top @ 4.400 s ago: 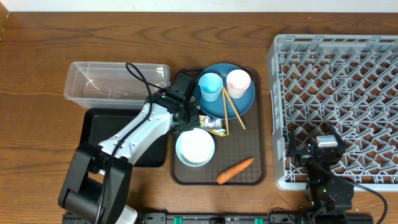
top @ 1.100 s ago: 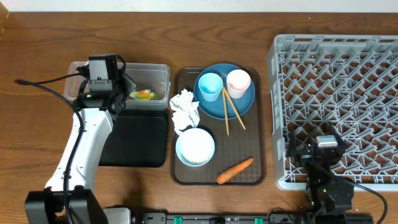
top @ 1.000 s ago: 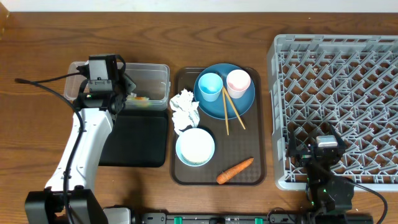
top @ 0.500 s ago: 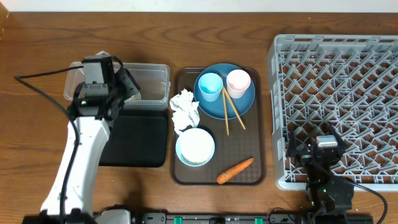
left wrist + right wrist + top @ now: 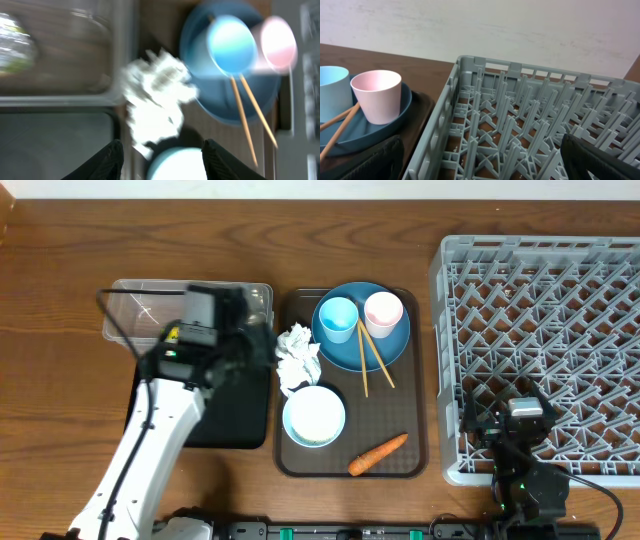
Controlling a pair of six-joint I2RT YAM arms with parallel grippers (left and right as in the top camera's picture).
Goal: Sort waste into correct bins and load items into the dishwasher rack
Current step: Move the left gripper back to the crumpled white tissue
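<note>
Crumpled white paper (image 5: pixel 297 352) lies on the brown tray just left of the blue plate (image 5: pixel 385 345). My left gripper (image 5: pixel 262 352) hovers open and empty beside it, above the gap between the clear tub (image 5: pixel 140 315) and the black tray (image 5: pixel 235 415). In the blurred left wrist view the paper (image 5: pixel 155 95) sits ahead of the open gripper (image 5: pixel 162 160). The plate carries a light blue cup (image 5: pixel 338 316), a pink cup (image 5: pixel 383 310) and chopsticks (image 5: pixel 368 358). A white bowl (image 5: pixel 314 416) and a carrot (image 5: pixel 378 454) lie nearer. My right gripper (image 5: pixel 485 165) is wide open over the grey rack (image 5: pixel 540 330).
The brown serving tray (image 5: pixel 400 415) holds the dishes between the bins and the rack. My left arm (image 5: pixel 150 450) crosses the black tray and hides part of the tub. Bare wooden table (image 5: pixel 60 380) lies to the left and along the back.
My left gripper opened over the clear tub, leaving the yellow-green wrapper there, then swung right toward the crumpled paper. The right arm has not moved.
</note>
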